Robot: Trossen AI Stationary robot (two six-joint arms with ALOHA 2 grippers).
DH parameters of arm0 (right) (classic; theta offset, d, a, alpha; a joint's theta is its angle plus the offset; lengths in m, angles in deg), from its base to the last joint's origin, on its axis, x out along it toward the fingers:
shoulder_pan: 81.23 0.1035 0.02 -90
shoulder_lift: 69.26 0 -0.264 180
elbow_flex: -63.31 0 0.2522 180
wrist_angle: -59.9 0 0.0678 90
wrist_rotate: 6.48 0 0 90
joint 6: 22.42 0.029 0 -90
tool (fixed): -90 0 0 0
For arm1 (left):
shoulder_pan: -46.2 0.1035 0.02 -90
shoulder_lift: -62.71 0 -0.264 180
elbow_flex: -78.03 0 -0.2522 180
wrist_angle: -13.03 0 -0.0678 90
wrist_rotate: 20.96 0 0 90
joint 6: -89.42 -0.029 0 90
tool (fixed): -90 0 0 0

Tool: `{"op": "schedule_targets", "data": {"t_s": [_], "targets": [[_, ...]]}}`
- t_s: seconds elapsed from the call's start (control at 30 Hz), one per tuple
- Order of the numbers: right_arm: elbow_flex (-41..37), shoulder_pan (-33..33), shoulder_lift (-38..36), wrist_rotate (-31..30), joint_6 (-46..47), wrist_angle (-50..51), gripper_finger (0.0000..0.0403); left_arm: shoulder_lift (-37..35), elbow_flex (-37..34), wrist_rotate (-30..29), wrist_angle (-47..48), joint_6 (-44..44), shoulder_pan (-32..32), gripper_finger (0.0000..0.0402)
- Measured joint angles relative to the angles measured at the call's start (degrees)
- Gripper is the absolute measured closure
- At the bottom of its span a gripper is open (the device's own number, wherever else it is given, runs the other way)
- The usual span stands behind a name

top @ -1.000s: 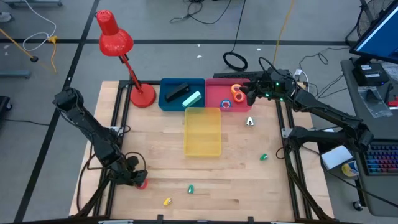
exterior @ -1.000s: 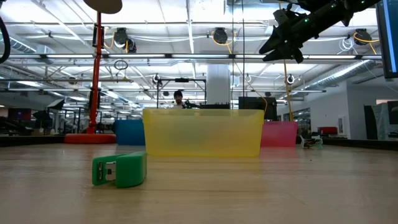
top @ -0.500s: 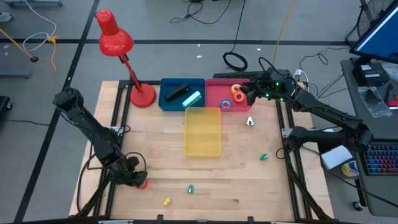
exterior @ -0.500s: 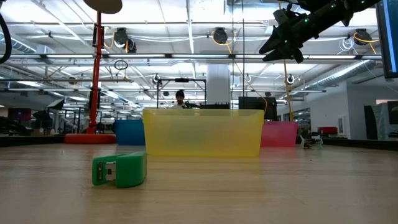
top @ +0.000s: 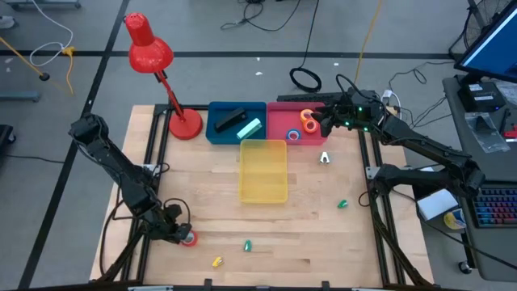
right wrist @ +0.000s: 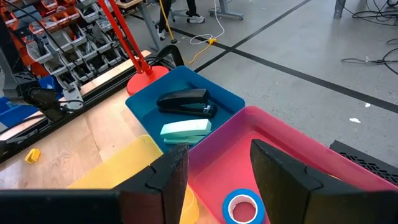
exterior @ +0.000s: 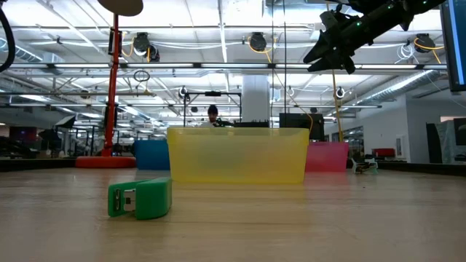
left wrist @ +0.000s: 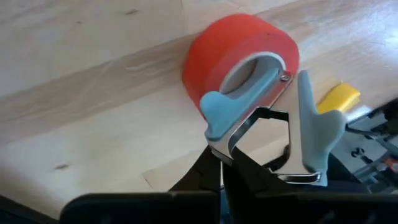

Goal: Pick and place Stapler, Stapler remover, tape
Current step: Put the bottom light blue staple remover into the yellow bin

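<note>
Near the desk (top: pixel 307 242) front-left corner, our left gripper (left wrist: pixel 261 134) fingers shut beside red tape (left wrist: pixel 239 56); right gripper (right wrist: pixel 214 168) fingers apart over pink bin (right wrist: pixel 298 158).

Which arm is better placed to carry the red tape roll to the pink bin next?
Left. The left gripper is already shut beside the red tape roll at the table's near-left edge. The right gripper hovers over the pink bin, far from that roll.

No readable text or labels anywhere, only a number near the right edge of the left wrist view.
</note>
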Motion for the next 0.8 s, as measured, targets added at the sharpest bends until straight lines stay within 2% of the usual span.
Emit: {"op": "schedule_targets", "data": {"t_s": [0.27,0.47,0.67,0.8], "targets": [[0.00,0.00,0.00,0.02,0.00,0.00,0.0238,-0.59,0.00,-0.11,-0.26,-0.54,0.00,0.0400],[0.00,0.00,0.00,0.02,0.00,0.02,0.0238,-5.14,0.00,-0.39,-0.22,-2.31,0.00,0.0401],[0.00,0.00,0.00,0.02,0.00,0.02,0.0238,-11.44,0.00,-7.44,-0.28,-5.85,0.87,0.0402],[0.00,0.01,0.00,0.03,0.00,0.02,0.0238,-14.51,0.00,-13.05,-0.32,-11.22,5.96,0.0401]]}}
